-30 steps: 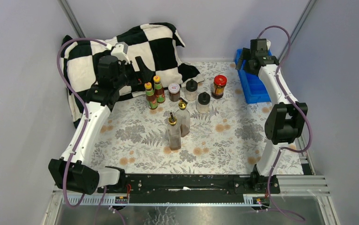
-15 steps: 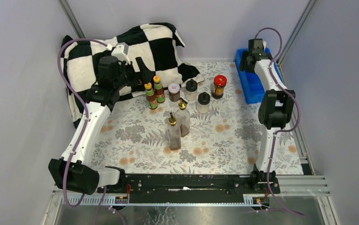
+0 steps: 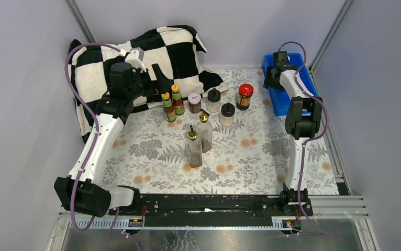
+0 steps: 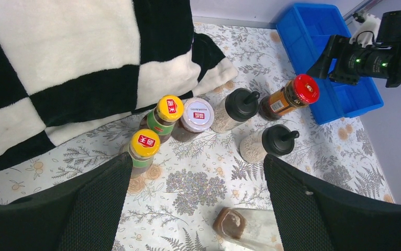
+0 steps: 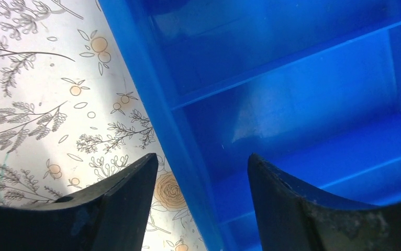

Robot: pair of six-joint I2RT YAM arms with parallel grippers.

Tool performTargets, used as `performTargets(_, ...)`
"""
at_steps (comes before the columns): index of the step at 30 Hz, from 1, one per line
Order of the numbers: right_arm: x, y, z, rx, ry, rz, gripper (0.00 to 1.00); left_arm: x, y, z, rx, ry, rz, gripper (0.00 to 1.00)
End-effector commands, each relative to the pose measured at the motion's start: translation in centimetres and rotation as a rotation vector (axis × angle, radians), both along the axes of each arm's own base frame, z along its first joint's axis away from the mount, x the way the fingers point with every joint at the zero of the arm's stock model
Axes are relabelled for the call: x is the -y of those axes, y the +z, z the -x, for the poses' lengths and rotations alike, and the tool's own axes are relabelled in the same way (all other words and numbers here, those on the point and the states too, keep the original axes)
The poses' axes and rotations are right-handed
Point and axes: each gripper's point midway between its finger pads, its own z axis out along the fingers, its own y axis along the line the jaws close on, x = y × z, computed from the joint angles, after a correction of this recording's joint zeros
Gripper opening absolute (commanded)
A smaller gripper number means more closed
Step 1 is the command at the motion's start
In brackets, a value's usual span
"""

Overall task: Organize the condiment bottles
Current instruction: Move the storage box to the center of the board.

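- Two yellow-capped dark sauce bottles with green labels stand upright side by side on the floral-print tablecloth [image 3: 146, 151]: the nearer sauce bottle [image 3: 167, 110] and the farther sauce bottle [image 3: 177, 102].
- A squat white-lidded dark jar [image 3: 194, 103] stands upright just to their right.
- The rear black-capped clear shaker [image 3: 214, 102], holding pale powder, stands beside that jar, with the front black-capped clear shaker [image 3: 227, 115] slightly nearer.
- A red-lidded jar [image 3: 245, 98] with an orange label ends the row.
- The front gold-spouted clear bottle [image 3: 193, 150] and rear gold-spouted clear bottle [image 3: 205, 134], both tall, stand close together mid-cloth.
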Motion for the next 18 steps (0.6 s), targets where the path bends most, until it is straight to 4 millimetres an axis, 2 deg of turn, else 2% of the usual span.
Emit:
performTargets(1,0.0,-0.5,-0.2,-0.006,0.014,-0.003,0.66,-0.1,0.0,-0.3,0.022,-0.01,-0.01,0.99)
performTargets(5,0.3,-1.3,0.4,-0.025,0.008,0.007,0.53,-0.1,-0.1,-0.2,0.018,-0.012,-0.008,0.99)
performTargets(9,0.6,-1.4,1.2,-0.042,-0.013,0.018,0.22,0.0,0.0,-0.2,0.019,-0.018,-0.004,0.99)
performTargets(13,0.9,-0.4,2.3,-0.039,-0.048,0.024,0.04,0.1,0.2,0.1,0.022,-0.018,0.004,0.99)
performTargets(15,1.4,0.3,3.3,-0.04,-0.082,0.039,0.0,0.1,0.4,0.3,0.023,-0.019,0.011,0.99)
performTargets(18,1.7,1.3,5.1,-0.035,-0.119,0.041,0.0,0.3,0.6,0.8,0.021,-0.025,0.027,0.99)
